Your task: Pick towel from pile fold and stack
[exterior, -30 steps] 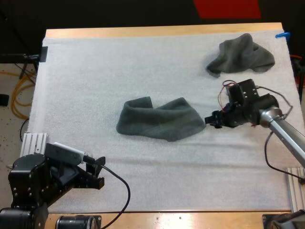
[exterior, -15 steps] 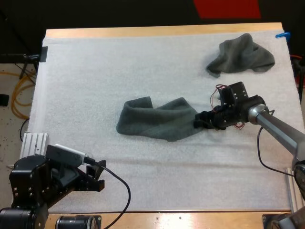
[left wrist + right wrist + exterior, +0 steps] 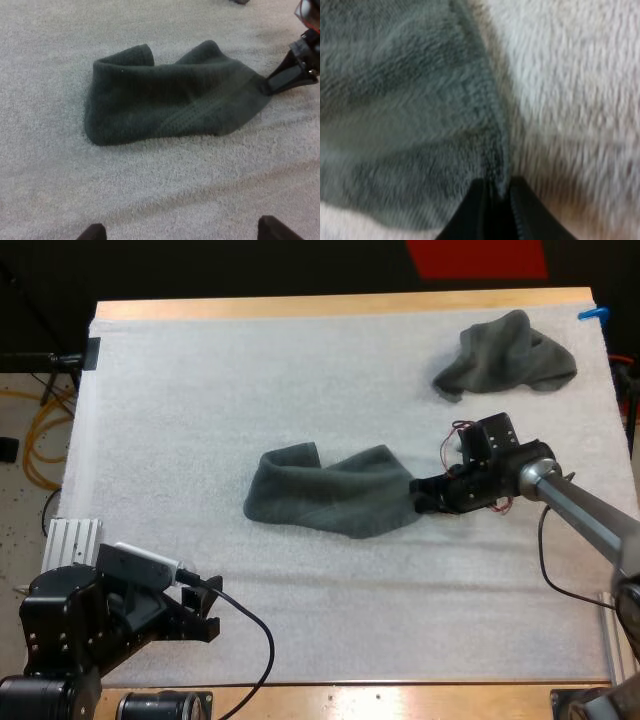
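A dark grey-green towel [image 3: 330, 490] lies loosely folded in the middle of the white mat [image 3: 200, 390]. My right gripper [image 3: 422, 494] is shut on its right edge; in the right wrist view the two black fingers [image 3: 517, 212] pinch the towel's hem [image 3: 497, 150] between them. The left wrist view has the same towel [image 3: 170, 100] ahead, with the other arm's gripper [image 3: 280, 80] at its end. My left gripper [image 3: 208, 605] hangs high above the mat's near left side, apart from the towel, its fingertips [image 3: 277, 231] standing wide and open.
A second crumpled grey-green towel [image 3: 505, 355] lies at the mat's far right corner. The mat's far left part and near strip are bare. The wooden table edge [image 3: 340, 305] runs along the far side.
My right gripper has moved left from beside the towel onto its right edge and shut on it. The left arm has stayed still.
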